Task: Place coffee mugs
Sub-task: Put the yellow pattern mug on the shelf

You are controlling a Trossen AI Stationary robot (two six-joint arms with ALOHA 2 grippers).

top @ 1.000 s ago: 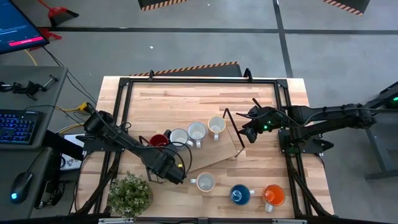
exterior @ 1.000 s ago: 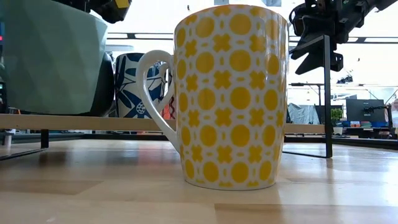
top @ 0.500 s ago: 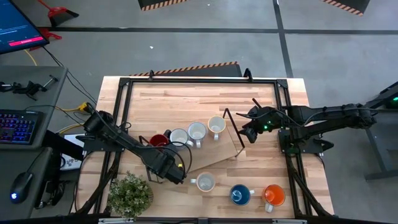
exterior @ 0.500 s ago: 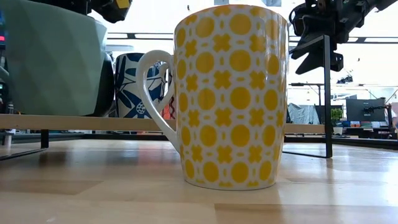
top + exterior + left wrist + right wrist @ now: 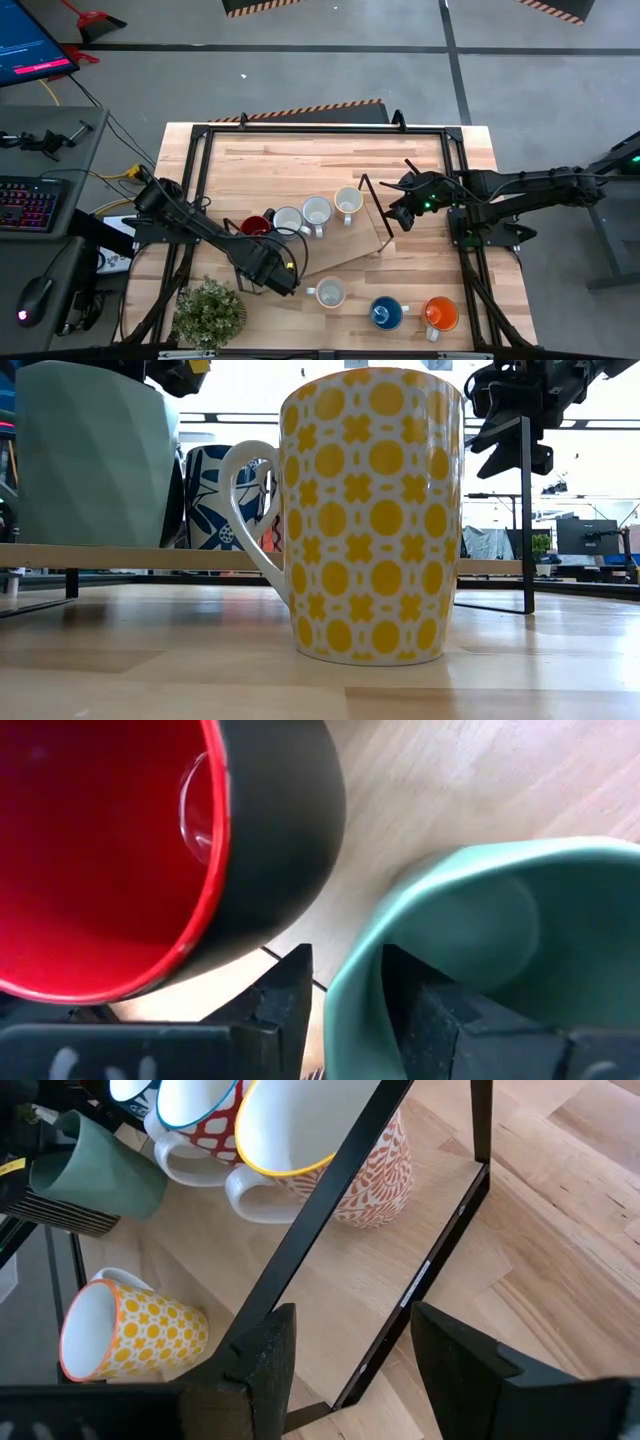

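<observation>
The teal-green mug (image 5: 470,920) stands upright by its base on the wooden shelf board (image 5: 100,557), beside the dark red mug (image 5: 100,850). My left gripper (image 5: 350,1010) points down over it, open. One finger is outside the mug's wall and one inside, and a gap shows on the outer side. In the high view the gripper (image 5: 278,280) hides this mug. Three white mugs (image 5: 317,211) stand in a row past the dark red mug (image 5: 257,226). My right gripper (image 5: 397,215) hangs open above the shelf's right end, with nothing between its fingers.
A yellow-dotted mug (image 5: 329,292), a blue mug (image 5: 387,313) and an orange mug (image 5: 439,314) stand near the table's front edge. A potted plant (image 5: 208,312) sits at the front left. The shelf's black frame bar (image 5: 330,1230) runs under my right gripper.
The teal-green mug was tilted a second ago. It now stands upright on the shelf board. Both arms have kept still.
</observation>
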